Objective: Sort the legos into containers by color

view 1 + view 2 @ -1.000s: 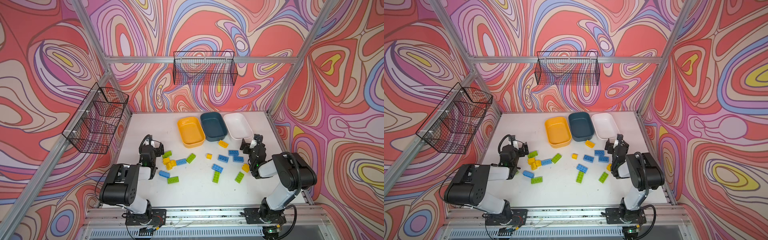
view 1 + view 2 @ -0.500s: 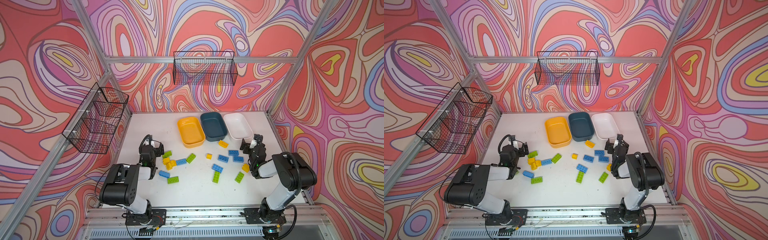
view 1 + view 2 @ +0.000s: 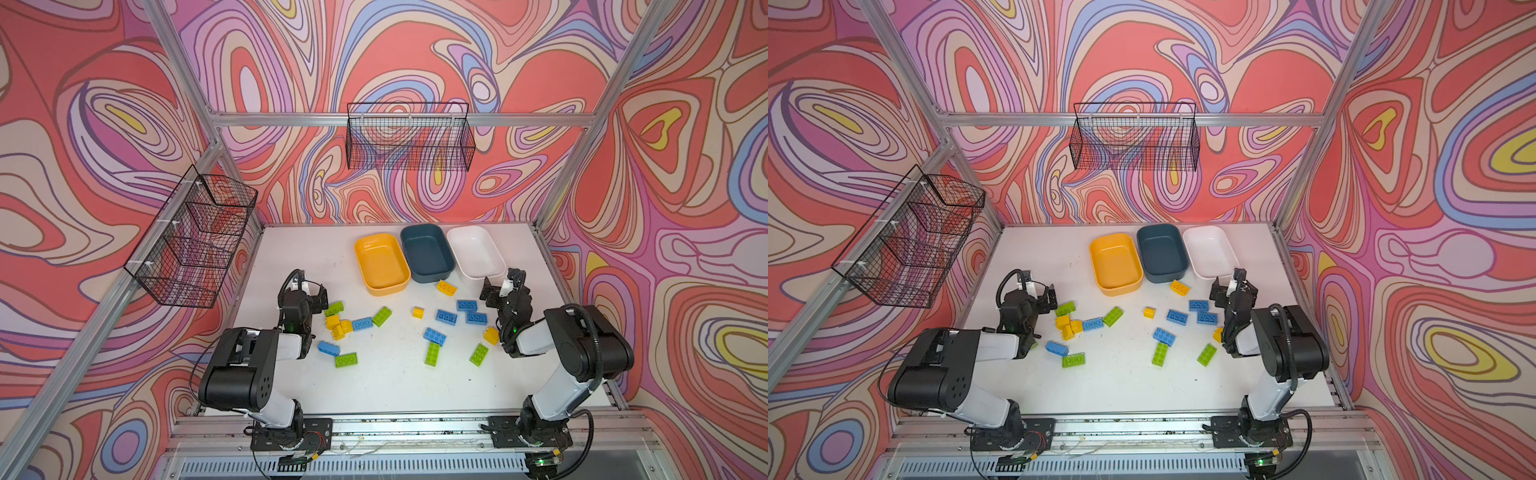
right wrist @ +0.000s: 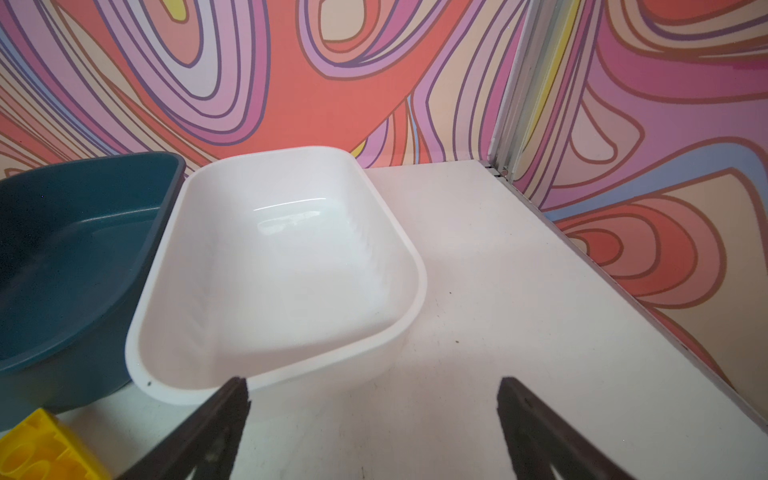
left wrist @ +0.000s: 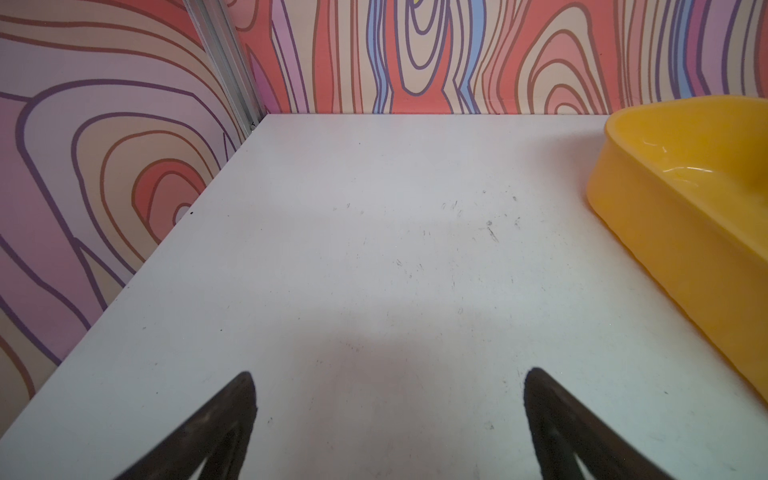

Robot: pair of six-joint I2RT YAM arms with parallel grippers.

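Down at the left fingers (image 5: 216, 428): spread wide, gripping nothing, hovering low over bare white counter (image 5: 374, 249). Off to one side of them, the yellow container (image 5: 681, 216), empty.

Across to the right fingers (image 4: 208, 432): gaping just as wide, nothing between them, poised just short of the white container (image 4: 274, 266), empty too. Snug against that, the dark teal container (image 4: 75, 249), and near its wall a yellow lego (image 4: 41, 449) lying on the counter.

Pulling back to both top views: three containers in a row at the back of the counter, not one brick inside any of them.

Every lego loose on the counter in between. A green brick (image 3: 334, 308) just beside the left fingers. A yellow cluster (image 3: 337, 326) touching a blue brick (image 3: 362, 323). A small yellow cube (image 3: 418, 312) alone in the middle. Four blue bricks (image 3: 467, 305) gathered near the right fingers. More green pieces (image 3: 432, 354) scattered toward the front.
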